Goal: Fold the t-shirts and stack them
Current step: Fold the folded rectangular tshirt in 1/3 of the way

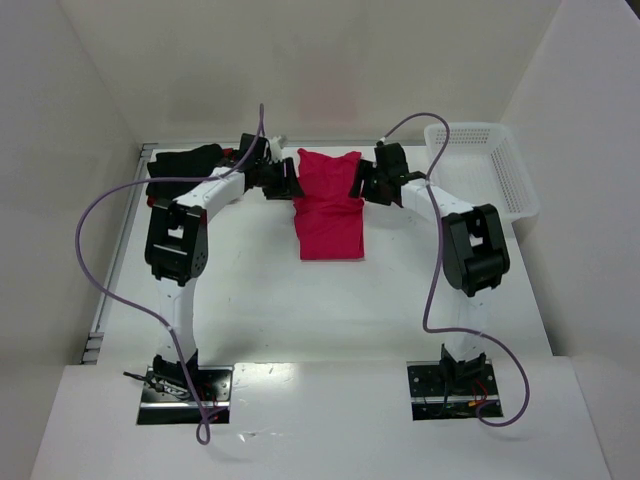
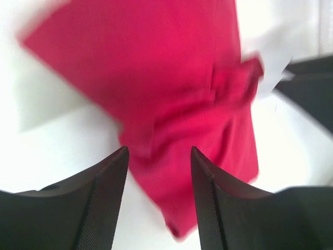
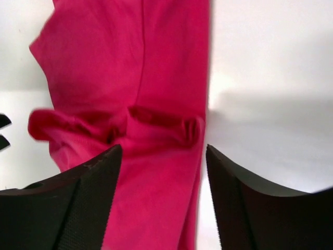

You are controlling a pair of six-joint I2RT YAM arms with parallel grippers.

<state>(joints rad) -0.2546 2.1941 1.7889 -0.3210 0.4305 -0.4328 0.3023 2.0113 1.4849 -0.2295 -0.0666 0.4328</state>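
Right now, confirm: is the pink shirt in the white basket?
No, the pink shirt lies on the table, apart from the basket.

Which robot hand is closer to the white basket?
Right. The right gripper is at the right edge of the pink shirt, on the side of the white basket. The left gripper is at the shirt's left edge, farther away.

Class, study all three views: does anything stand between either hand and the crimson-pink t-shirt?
Nothing visible does. The left hand and right hand are both open at the side edges of the crimson-pink t-shirt, with only cloth and bare table beneath them. The white basket sits off to the right, apart.
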